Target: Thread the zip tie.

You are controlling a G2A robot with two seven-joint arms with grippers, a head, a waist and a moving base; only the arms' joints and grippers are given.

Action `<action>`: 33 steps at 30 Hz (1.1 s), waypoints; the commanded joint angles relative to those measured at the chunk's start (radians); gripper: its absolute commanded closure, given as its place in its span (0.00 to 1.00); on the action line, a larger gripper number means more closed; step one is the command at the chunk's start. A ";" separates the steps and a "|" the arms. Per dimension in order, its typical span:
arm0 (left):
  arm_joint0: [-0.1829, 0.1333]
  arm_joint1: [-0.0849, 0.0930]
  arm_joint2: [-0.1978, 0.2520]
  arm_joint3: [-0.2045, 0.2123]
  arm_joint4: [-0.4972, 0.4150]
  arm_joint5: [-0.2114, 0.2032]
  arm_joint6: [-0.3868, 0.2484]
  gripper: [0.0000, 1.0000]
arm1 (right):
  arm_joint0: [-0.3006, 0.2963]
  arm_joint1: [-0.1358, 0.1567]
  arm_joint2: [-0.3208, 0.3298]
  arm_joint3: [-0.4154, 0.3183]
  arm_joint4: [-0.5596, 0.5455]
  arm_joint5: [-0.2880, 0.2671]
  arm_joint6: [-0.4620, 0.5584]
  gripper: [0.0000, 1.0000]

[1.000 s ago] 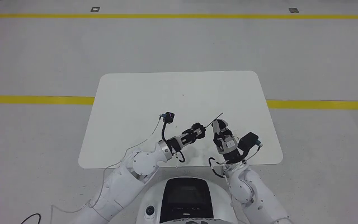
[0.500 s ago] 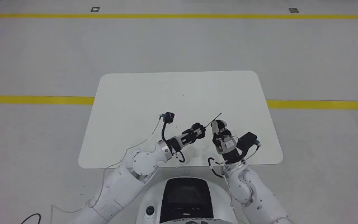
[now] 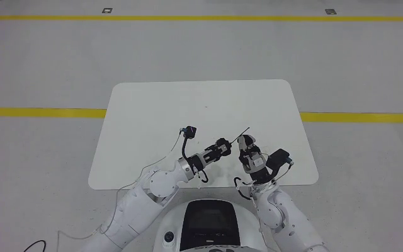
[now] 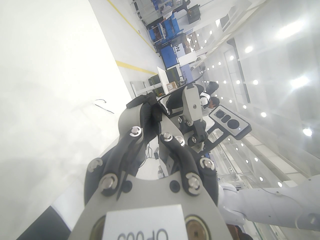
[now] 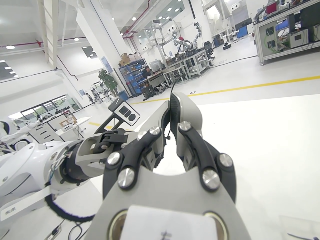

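While both arms hang over the near edge of the white worktop, the two hands sit close together, side by side with a small gap between the tips in the top view.

Right hand: fingers clamped on the zip tie. The right wrist view backs this up. The thin black zip tie pokes out past the pinched fingertips, and a short length of it hangs back between the fingers toward the palm.

From above, the zip tie reads as a straight black line held off the worktop and running diagonally. One end sticks out beyond the right hand toward the far side. The other end points at the tip of the left hand.

Left hand: fingers pressed together, black pads meeting at the tips. Can't tell whether the zip tie's end is pinched there or just sits next to it.

In the left wrist view the right hand is just behind the left hand's fingertips. A thin black strand lies flat on the worktop, well apart from both hands.

Floor: one yellow line runs level with the middle of the worktop, and a second yellow line lies farther out.
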 commanded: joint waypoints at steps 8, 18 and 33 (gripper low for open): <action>0.000 0.000 0.000 0.000 0.000 0.000 0.000 1.00 | 0.004 -0.001 -0.001 0.005 -0.004 0.008 -0.003 1.00; 0.000 0.000 0.000 0.000 0.000 0.000 0.000 1.00 | 0.007 -0.003 -0.004 0.009 -0.007 0.012 -0.010 1.00; 0.000 0.000 0.000 0.000 0.000 0.000 0.000 1.00 | 0.005 -0.004 -0.002 0.010 -0.009 0.017 -0.012 1.00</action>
